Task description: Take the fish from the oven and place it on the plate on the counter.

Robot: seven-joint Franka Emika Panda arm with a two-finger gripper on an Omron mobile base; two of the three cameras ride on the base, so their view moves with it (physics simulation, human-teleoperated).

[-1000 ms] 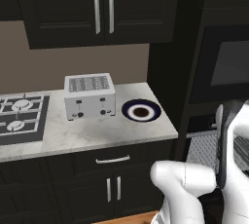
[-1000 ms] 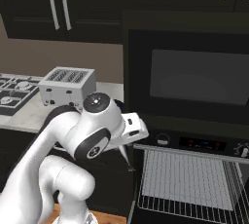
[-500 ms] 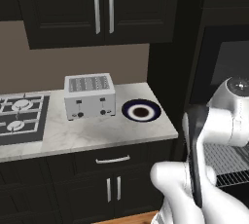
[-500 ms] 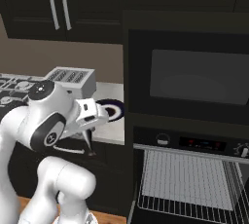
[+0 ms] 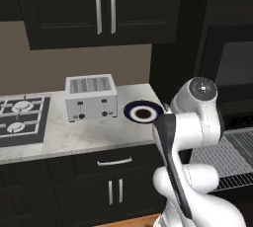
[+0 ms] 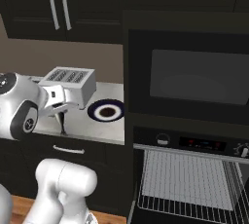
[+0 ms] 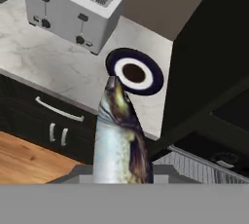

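Dark kitchen cabinets framed the scene, with a pale marbled surface running beneath them and a black wall oven standing open to the right. Going from the hand outward: the hand hung in front of the surface's edge, pointing down, and in the hand view it was pinching the fish, whose silvery body and brownish back rose from between the finger tips with the head pointing toward the plate. The fish was therefore out of the oven and in the air, held above the cabinet fronts just short of the surface. Beyond its head lay the plate, small and round with a navy rim, a white ring and a brown centre, resting near the surface's right end, close to the tall black oven housing. A silver toaster stood beside the plate on its left, apart from it, and a gas hob lay farther left. The oven's wire rack sat bare on the lowered door side. By these views, the carrying step was under way and nearly finished. The next move would call for bringing the fish forward over the plate's centre, lowering it close, and letting go gently, keeping clear of the toaster.
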